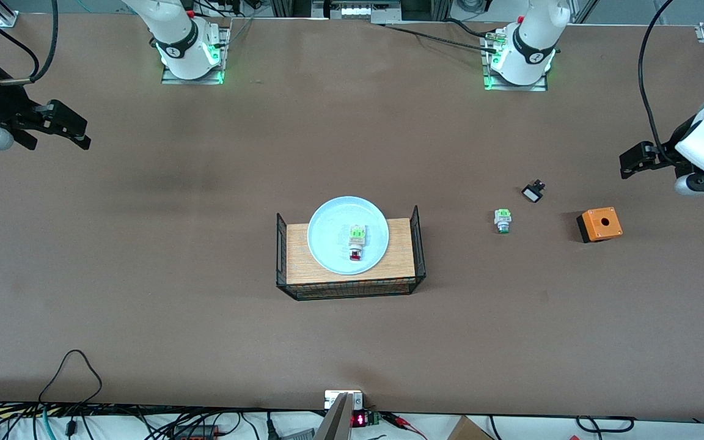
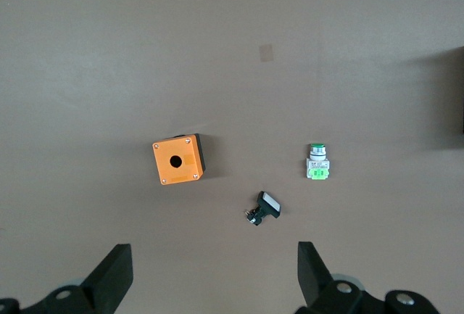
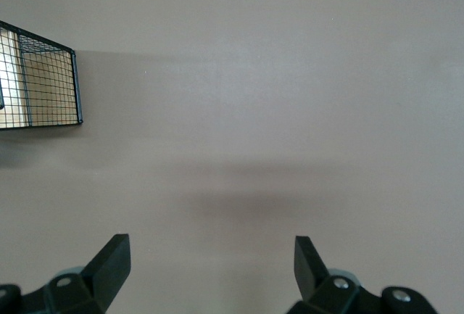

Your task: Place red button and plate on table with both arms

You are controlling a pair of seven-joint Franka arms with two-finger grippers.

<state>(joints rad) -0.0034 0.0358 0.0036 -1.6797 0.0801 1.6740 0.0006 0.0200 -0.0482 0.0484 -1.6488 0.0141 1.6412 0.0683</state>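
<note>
Right gripper point(image 1: 74, 131) hangs over bare table point(image 1: 205, 305) at the right arm's end, fingers spread wide, holding nothing. Its wrist view shows only tabletop, one wire corner of the tray point(image 3: 43, 78) and a loop of black cable. Arm looks parked.

Mid-table: wood-topped tray point(image 1: 401, 260) with black wire sides. The plate point(image 1: 327, 235) sits on its wooden top, rim overhanging the edge on the side away from the front camera. The red button point(image 1: 355, 242) lies on its side in the plate, red cap pointing toward the front camera, whitish body, bright green block at the rear.

Handling, my read:
- Button: tiny, light, rigid plastic. It would likely skate on the glazed plate if nudged, so pinch across the squarish body, not the round cap.
- Plate: pale blue, round, shallow, raised rim. Stiff, smooth, probably breakable. The only grab point is the rim (the overhanging part gives a finger room underneath). Take the button out first, or it slides when the plate tilts.

Toward the left arm's end: green-capped switch point(image 1: 502, 220), small black part with a white face point(image 1: 533, 192), orange box with a hole point(image 1: 600, 224). All distractors.

Left gripper point(image 1: 633, 164) hovers over the table near the orange box, fingers fully apart, empty.
</note>
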